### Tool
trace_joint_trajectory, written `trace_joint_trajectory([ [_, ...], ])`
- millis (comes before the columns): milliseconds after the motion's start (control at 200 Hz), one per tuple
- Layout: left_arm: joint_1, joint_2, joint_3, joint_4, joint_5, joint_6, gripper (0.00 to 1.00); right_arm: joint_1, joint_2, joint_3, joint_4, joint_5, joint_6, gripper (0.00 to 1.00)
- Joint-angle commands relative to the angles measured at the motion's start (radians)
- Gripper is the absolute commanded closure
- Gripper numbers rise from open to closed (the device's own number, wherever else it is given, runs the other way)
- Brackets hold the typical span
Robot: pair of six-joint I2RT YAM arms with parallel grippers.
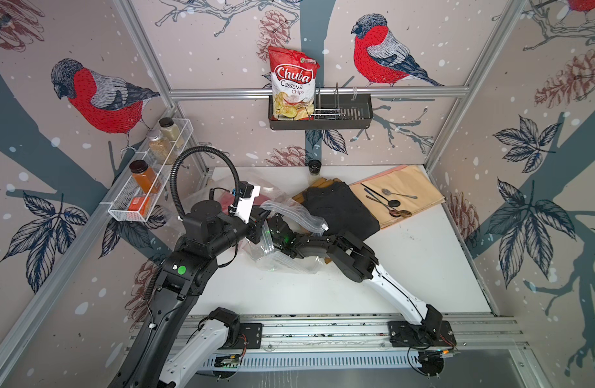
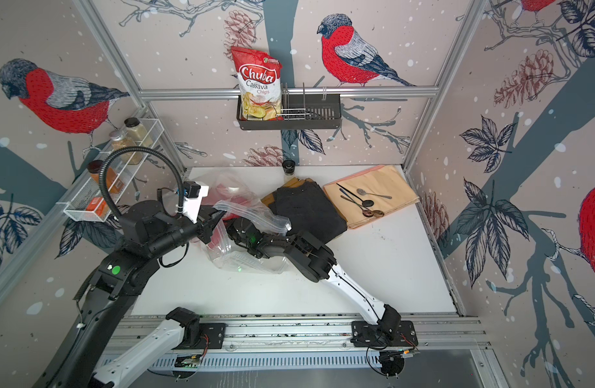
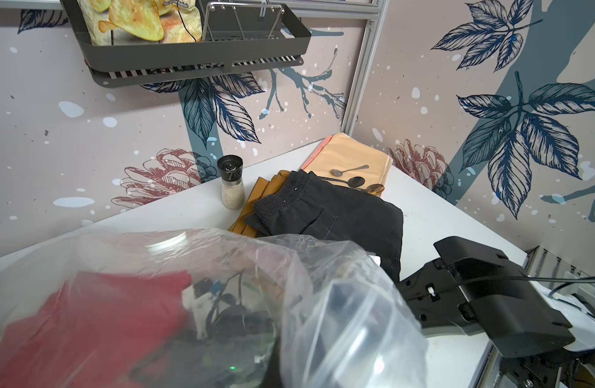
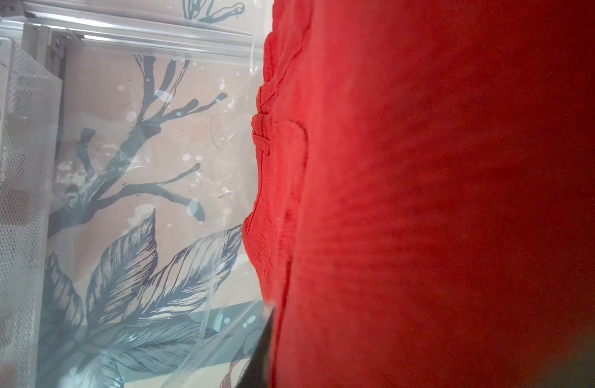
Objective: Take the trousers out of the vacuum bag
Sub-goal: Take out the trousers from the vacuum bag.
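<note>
At the raised rim on the left side of the vacuum bag (image 1: 282,263), the left end effector (image 1: 259,219) is pressed together on the clear plastic. Red trousers (image 4: 457,201) are seen inside the bag. The right end effector (image 1: 276,225) is placed in the bag's mouth against the red fabric; whether it is spread or pinching cannot be told. Right of the bag, dark trousers (image 1: 339,208) are laid over mustard trousers (image 1: 317,186) on the white surface (image 1: 406,268).

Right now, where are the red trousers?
The red trousers lie inside the clear vacuum bag; in a top view that bag sits left of centre on the table, just left of the black trousers.
</note>
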Motion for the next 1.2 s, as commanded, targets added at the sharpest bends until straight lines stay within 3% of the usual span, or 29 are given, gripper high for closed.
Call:
trace_joint_trajectory([
  [0,0.001,-0.004,-0.030,0.053,-0.010,0.000,1.00,0.004,-0.017,0.019,-0.145,0.032,-0.119,0.97],
  [145,0.000,-0.008,-0.073,0.056,-0.055,-0.004,1.00,0.023,-0.094,-0.019,-0.176,0.090,-0.217,1.00],
  [410,0.001,0.001,-0.120,0.085,-0.132,-0.022,1.00,0.043,-0.233,-0.148,-0.171,0.091,-0.277,1.00],
  [930,0.000,0.037,-0.164,0.087,-0.330,-0.040,1.00,0.076,-0.627,-0.433,-0.232,0.131,-0.453,1.00],
  [1196,0.000,0.042,-0.210,0.102,-0.344,-0.068,1.00,0.080,-0.819,-0.527,-0.306,0.109,-0.540,1.00],
])
